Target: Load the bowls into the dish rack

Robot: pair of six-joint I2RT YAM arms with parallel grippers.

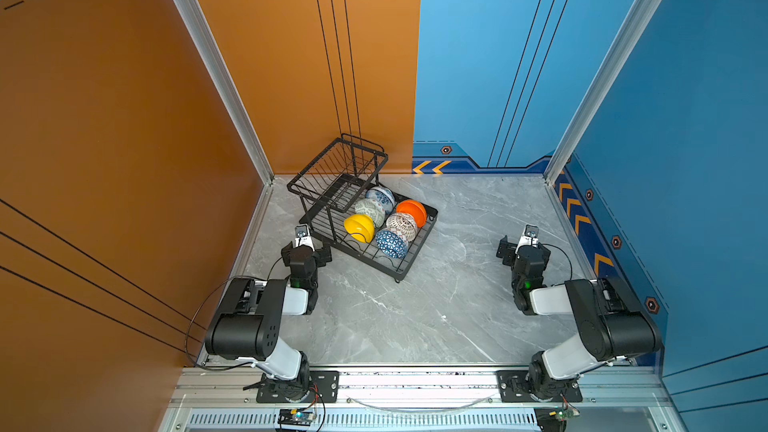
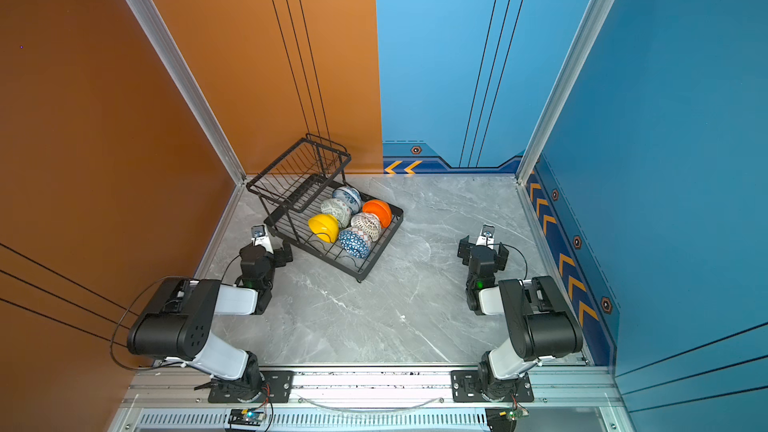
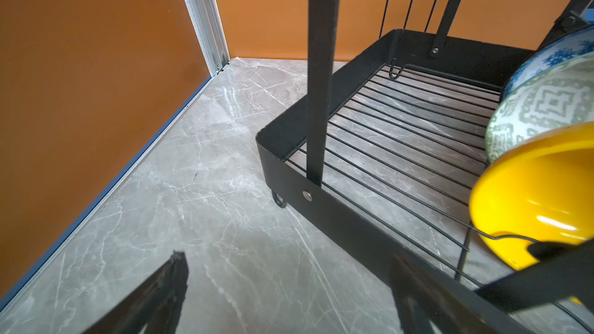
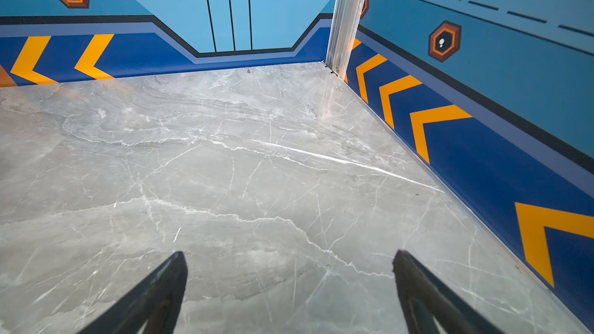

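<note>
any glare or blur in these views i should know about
Left wrist view: bright glare streaks on the yellow bowl, and the open left gripper is soft and out of focus. Right wrist view: the glossy table mirrors the wall colours along its far edge, and the open right gripper is blurred too. In both top views: even light, sharp, but the wall posts splay outward from the wide lens.

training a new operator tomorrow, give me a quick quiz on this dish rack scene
1. How many bowls sit in the dish rack?
2. True or false: the raised basket holds no bowl.
3. The left gripper and right gripper are: A both open, B both shut, C one shut on a bowl.
Key: 1 six; 2 true; 3 A.
</note>
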